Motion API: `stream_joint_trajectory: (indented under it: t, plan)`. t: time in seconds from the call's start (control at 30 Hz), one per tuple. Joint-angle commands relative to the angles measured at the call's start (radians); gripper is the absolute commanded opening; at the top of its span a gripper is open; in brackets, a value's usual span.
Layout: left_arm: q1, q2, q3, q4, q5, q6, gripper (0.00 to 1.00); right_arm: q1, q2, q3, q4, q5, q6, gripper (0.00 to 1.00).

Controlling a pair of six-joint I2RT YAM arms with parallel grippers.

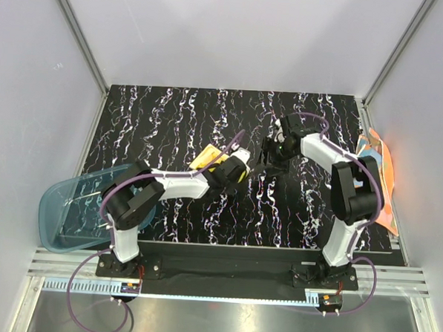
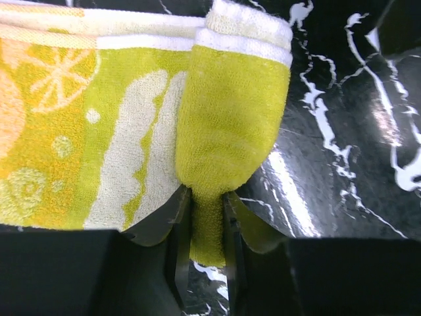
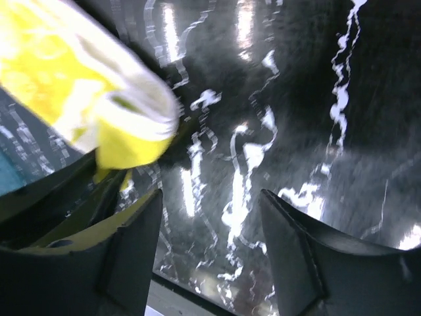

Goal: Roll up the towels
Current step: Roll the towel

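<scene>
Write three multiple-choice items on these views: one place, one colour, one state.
1. The orange towel lies: A) at the table's right edge; B) mid-table; C) at its left edge.
2. The left pincer grips cloth coloured: A) orange; B) yellow; C) blue.
3. The right pincer is: A) shut on a towel; B) open, empty; C) out of view.
Key: 1 A, it lies far right in the top view; 2 B, a fold of the yellow towel sits between its jaws; 3 B, its jaws stand apart.

Translucent blue tray (image 1: 58,215), black marbled table (image 1: 157,118)
</scene>
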Motion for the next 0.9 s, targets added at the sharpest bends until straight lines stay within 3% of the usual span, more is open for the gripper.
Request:
stream_joint_trajectory:
  t: [0.0, 0.3, 0.53, 0.77, 0.87]
  plan:
    - [0.002, 0.002, -0.044, -0.077, 0.255, -0.082, 0.13, 0.014, -0.126, -0.003, -0.047, 0.051, 0.006, 0.70]
    - [0.026, -0.044, -0.030, 0.021, 0.635, -0.334, 0.11, 0.013, -0.281, -0.158, -0.044, 0.012, 0.034, 0.77]
    - [0.100, -0.046, -0.142, 0.338, 0.980, -0.590, 0.11, 0.013, -0.400, -0.238, -0.065, 0.006, 0.055, 0.79]
    - [0.161, -0.040, -0.248, 0.517, 1.076, -0.798, 0.11, 0.013, -0.521, -0.315, -0.044, -0.054, 0.095, 0.80]
    - [0.195, -0.006, -0.311, 0.643, 1.112, -0.909, 0.10, 0.016, -0.545, -0.373, 0.008, -0.111, 0.122, 0.75]
